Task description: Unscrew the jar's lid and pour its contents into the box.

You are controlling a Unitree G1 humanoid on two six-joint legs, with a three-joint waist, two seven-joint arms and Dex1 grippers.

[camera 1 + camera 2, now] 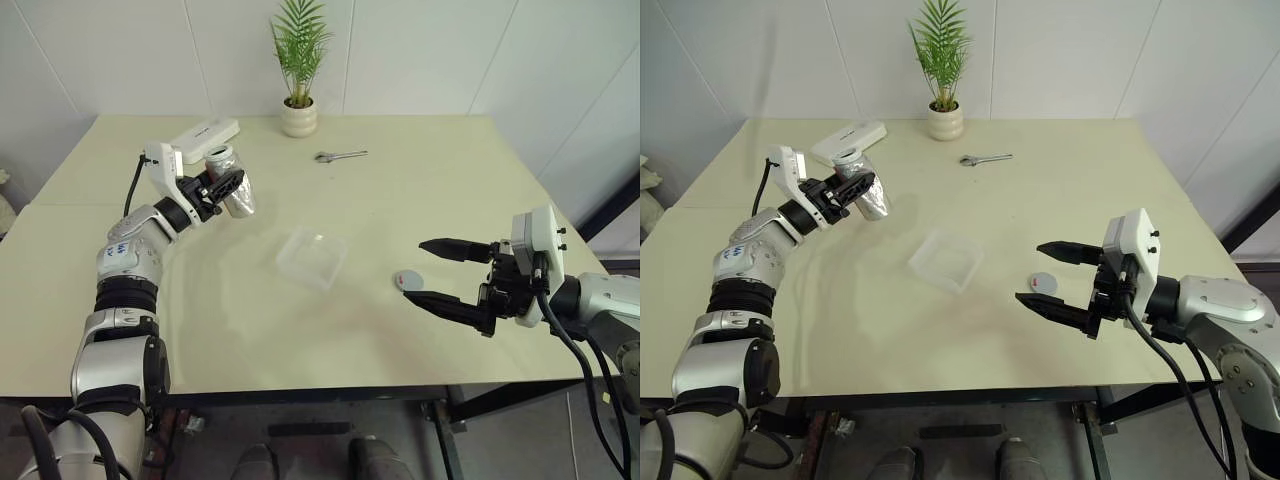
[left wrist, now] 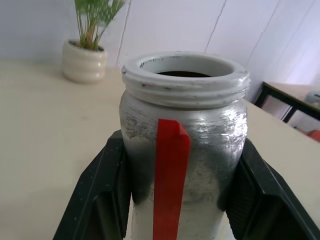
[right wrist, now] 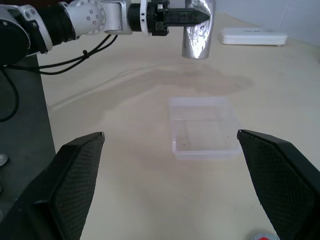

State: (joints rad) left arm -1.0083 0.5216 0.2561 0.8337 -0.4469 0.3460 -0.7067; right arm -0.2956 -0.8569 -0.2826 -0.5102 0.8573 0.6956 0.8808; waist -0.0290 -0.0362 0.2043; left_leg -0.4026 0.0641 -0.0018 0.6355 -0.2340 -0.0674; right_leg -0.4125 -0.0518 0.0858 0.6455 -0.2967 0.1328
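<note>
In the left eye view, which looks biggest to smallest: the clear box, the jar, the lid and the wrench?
1. Box.
2. Jar, though part of it is covered by the left end effector.
3. Wrench, long but thin, and farther away.
4. Lid.

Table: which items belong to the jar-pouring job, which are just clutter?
Job:
- jar, open, in left pincer
- lid, on table
- clear box
- right pincer, open

Clutter:
- potted plant
- wrench
- white oblong device
</note>
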